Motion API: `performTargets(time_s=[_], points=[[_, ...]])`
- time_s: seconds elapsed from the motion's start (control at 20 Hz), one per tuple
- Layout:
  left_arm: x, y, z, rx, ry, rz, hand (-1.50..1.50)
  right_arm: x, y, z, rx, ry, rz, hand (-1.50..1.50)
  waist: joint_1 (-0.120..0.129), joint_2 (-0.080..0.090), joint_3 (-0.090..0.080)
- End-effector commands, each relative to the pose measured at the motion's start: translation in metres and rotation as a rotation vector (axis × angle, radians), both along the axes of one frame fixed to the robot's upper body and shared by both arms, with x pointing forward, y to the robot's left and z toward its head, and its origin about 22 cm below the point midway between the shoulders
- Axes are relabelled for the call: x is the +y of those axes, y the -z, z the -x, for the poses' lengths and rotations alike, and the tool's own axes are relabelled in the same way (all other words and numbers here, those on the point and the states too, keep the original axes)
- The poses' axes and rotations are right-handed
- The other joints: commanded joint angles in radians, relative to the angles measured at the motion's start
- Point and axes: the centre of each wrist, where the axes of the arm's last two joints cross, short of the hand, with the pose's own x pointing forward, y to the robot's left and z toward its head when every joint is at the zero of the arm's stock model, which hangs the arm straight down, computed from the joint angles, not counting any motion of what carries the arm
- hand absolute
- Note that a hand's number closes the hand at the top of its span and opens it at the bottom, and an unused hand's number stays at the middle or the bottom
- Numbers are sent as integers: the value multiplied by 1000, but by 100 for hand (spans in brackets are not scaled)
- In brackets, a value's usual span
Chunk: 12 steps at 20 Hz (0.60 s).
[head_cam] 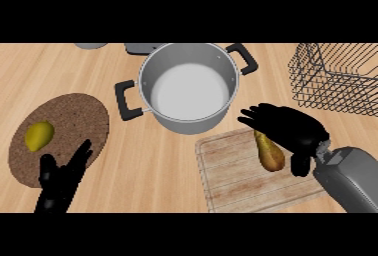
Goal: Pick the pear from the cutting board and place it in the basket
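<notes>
1. The pear (270,153) lies on the cutting board (236,180) near the worktop's (170,165) front right.
2. The right robot hand (291,130) arches over it, fingers spread, not yet clasping.
3. The left robot hand (63,182) rests open.
4. The pear looks light, smooth and rollable; grip its fat lower half.

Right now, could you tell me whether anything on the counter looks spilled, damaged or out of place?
Nothing stands out. The pear lies on the cutting board under the right hand, the pot stands upright, and the wire basket sits at the far right. A yellow fruit rests on the round mat.
</notes>
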Motion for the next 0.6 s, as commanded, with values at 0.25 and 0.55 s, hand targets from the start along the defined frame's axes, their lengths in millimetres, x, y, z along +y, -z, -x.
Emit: performTargets(time_s=[0.25,0.55], points=[[14,15,1,71,-13,19,0,12,40,-4,-8,-15,13,-150,0,7,-9],[-3,9,0,63,-5,-7,0,20,44,-10,14,16,141,-150,0,6,-9]])
